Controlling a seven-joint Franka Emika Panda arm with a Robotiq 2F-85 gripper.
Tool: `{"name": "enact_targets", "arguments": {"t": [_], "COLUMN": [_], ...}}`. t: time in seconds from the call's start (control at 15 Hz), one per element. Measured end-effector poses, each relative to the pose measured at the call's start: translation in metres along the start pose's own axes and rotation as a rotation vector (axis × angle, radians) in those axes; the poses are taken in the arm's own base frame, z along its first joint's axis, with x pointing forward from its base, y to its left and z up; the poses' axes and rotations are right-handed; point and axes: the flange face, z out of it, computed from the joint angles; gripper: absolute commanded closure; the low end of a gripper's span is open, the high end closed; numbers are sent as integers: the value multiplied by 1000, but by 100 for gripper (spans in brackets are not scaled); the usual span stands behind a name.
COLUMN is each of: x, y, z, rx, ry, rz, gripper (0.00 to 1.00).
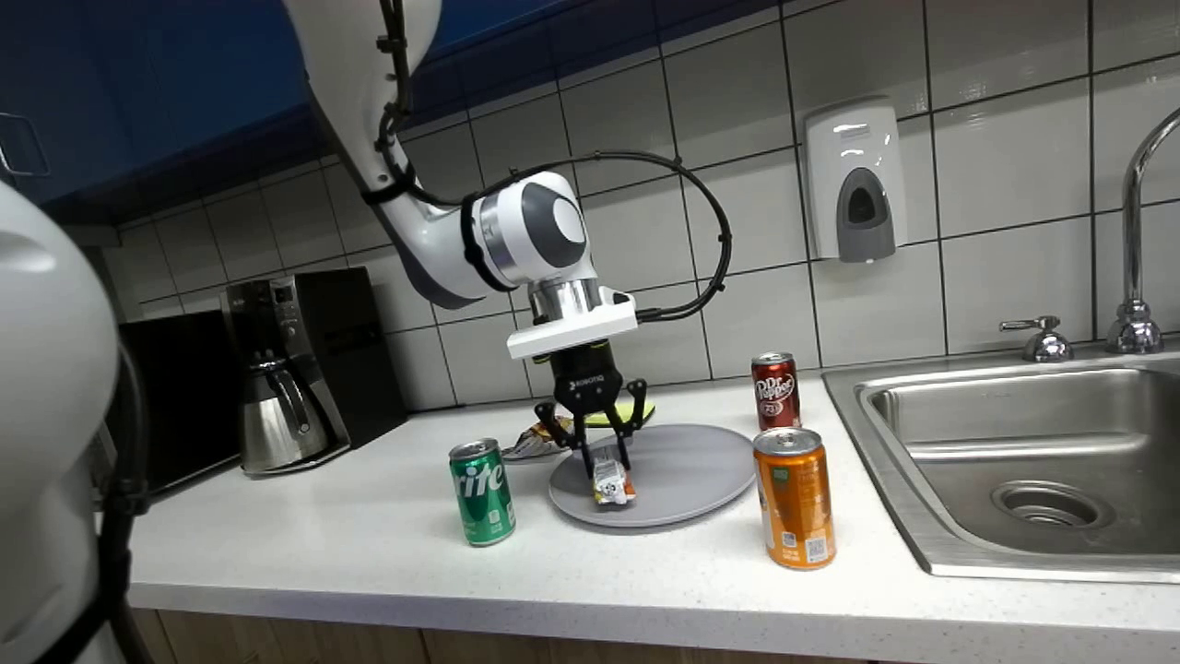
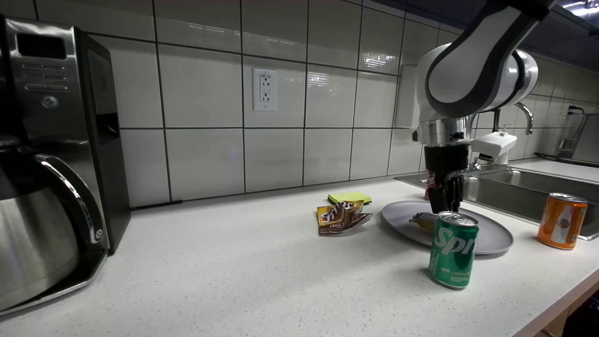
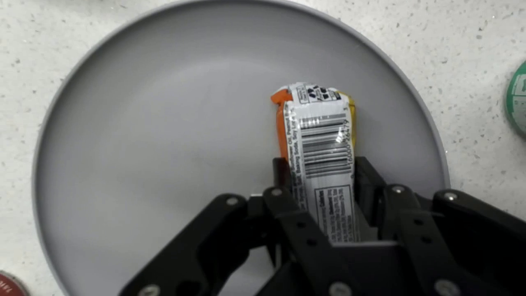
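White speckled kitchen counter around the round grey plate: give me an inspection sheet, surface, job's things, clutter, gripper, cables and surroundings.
Surface: white speckled counter, bearing the round grey plate.
Job's things: white snack bar with orange and yellow edges, over that plate; whether touching it, unclear.
Clutter: green Sprite can, orange soda can, dark red Dr Pepper can, all upright; crumpled brown wrapper, yellow-green sponge.
Gripper: black two-finger gripper, closed on the bar's sides.
Cables: black cable, looped in the air beside the white arm.
Surroundings: stainless-steel sink, black-and-steel coffee maker, white wall-mounted soap dispenser.
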Motion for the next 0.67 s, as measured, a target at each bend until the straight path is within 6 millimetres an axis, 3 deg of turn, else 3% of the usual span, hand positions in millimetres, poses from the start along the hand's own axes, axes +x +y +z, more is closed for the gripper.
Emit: {"name": "enact_targets", "arguments": {"t": [0.67], "x": [-2], "y": [16], "z": [-47], "rx": [-18], "ry": [73], "rz": [40], "gripper": [83]}}
